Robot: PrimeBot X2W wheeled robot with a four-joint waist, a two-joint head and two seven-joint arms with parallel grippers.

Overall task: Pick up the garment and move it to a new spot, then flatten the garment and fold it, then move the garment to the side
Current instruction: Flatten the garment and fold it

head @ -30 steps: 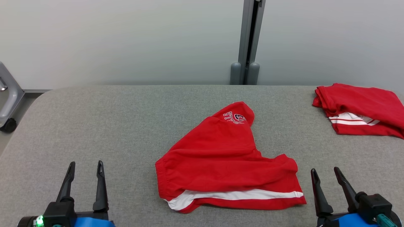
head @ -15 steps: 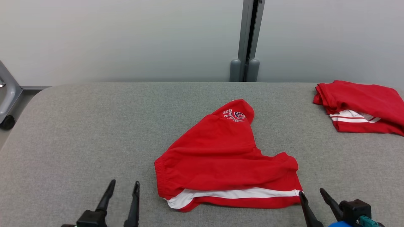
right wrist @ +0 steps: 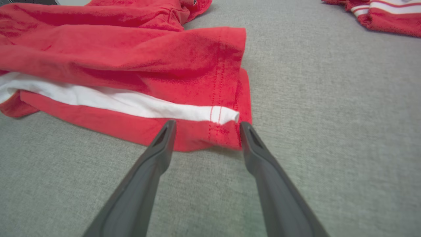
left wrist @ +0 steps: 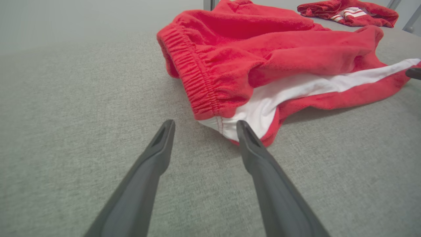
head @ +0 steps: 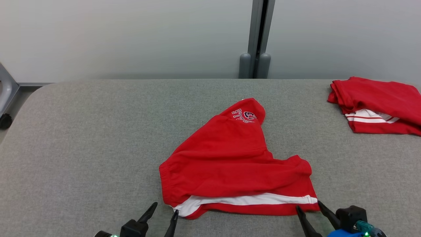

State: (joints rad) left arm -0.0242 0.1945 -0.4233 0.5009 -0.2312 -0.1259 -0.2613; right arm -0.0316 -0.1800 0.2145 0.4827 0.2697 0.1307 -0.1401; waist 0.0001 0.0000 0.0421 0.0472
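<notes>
The garment (head: pixel 230 161), red shorts with a white side stripe and a printed logo, lies crumpled in the middle of the grey table (head: pixel 82 138). My left gripper (head: pixel 164 209) is open at the garment's near left corner, its fingertips just short of the waistband end (left wrist: pixel 210 108). My right gripper (head: pixel 308 206) is open at the near right corner, its tips bracketing the hem (right wrist: pixel 210 131) where the white stripe ends. Nothing is held.
A second red garment (head: pixel 378 105) with white stripes lies folded at the table's far right edge. A grey post (head: pixel 258 39) stands behind the table against the pale wall. A grey frame with a caster (head: pixel 5 108) stands at the far left.
Both grippers have moved inward and down to the garment's near corners. The head camera has tilted a little, shifting the whole scene. The garment has not moved.
</notes>
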